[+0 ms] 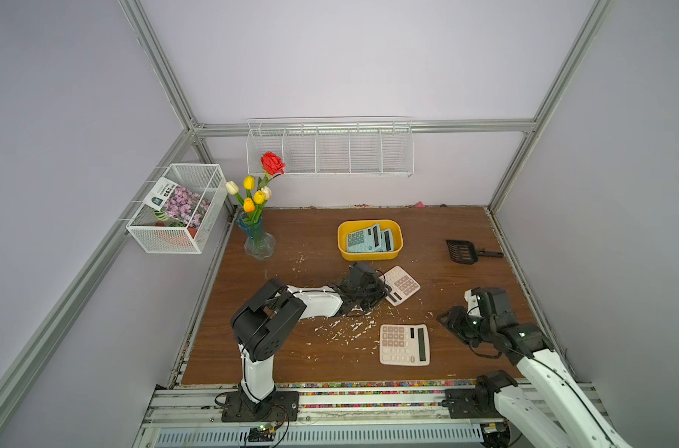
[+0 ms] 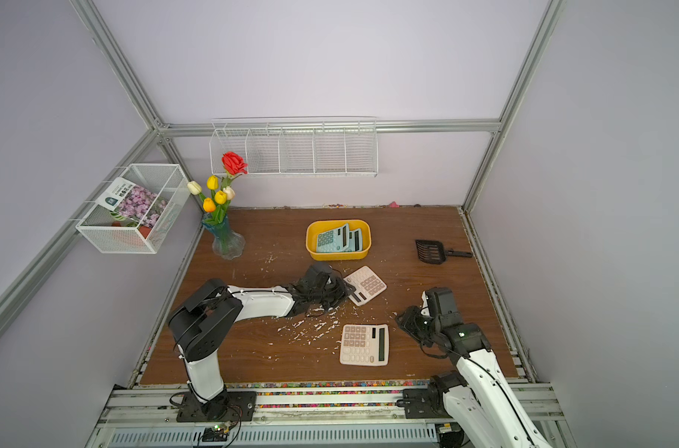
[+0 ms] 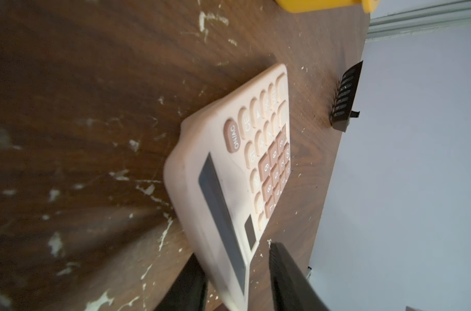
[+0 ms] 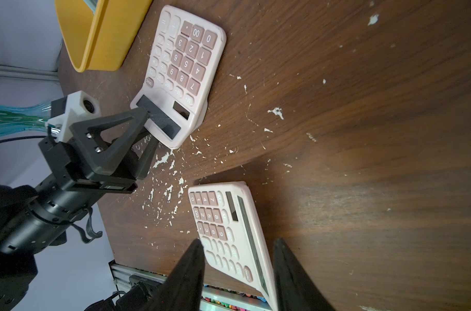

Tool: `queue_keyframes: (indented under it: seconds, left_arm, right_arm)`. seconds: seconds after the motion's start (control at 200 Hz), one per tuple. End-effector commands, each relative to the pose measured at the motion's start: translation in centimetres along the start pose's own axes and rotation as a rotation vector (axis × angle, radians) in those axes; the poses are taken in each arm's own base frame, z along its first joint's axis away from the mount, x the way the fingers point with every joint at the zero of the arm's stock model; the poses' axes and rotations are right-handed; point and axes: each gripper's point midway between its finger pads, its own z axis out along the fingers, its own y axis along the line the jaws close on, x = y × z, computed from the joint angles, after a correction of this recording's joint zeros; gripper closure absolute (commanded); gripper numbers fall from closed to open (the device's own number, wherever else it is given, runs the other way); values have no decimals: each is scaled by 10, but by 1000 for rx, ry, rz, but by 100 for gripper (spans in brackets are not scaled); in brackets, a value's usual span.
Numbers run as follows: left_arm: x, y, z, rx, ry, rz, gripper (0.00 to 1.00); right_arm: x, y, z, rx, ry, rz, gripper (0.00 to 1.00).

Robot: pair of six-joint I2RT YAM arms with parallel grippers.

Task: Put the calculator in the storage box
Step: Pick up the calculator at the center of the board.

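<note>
The yellow storage box (image 1: pixel 369 255) (image 2: pixel 338 254) stands at the back middle of the table, with two blue calculators (image 1: pixel 363 238) leaning in it. Just in front of it lies a pink calculator (image 1: pixel 406 283) (image 3: pixel 229 161) (image 4: pixel 183 67). My left gripper (image 1: pixel 384 289) (image 3: pixel 235 253) (image 4: pixel 151 129) straddles its display end, one finger against the back and a gap still showing at the face side. A second pink calculator (image 1: pixel 404 344) (image 4: pixel 226 223) lies flat nearer the front. My right gripper (image 1: pixel 444 320) (image 4: pixel 238 242) hovers to its right, open and holding nothing.
A glass vase of flowers (image 1: pixel 258 236) stands at the back left and a black slotted scoop (image 1: pixel 464 252) lies at the back right. White flecks (image 1: pixel 349 327) litter the wood. A wire-mesh basket (image 1: pixel 175 209) and a long wire rack (image 1: pixel 330 149) hang on the walls.
</note>
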Motion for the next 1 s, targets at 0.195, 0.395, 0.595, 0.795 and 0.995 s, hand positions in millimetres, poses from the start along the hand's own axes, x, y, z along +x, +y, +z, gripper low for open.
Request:
queue_keyframes:
  seconds: [0.195, 0.395, 0.595, 0.795, 0.995]
  left_arm:
    - [0, -5, 12, 2, 14, 21, 65]
    - [0, -5, 7, -2, 5, 33, 74]
    - [-1, -6, 6, 10, 2, 38, 82]
    - [-2, -12, -2, 10, 1, 70, 89]
    - [-13, -19, -37, 28, 2, 157, 97]
  right_arm:
    - [2, -2, -1, 0, 5, 10, 54]
    - [3, -2, -1, -1, 6, 11, 54]
    - [2, -1, -1, -4, 3, 9, 54]
    - [1, 1, -1, -8, 4, 5, 54]
    - [-4, 6, -1, -14, 0, -6, 54]
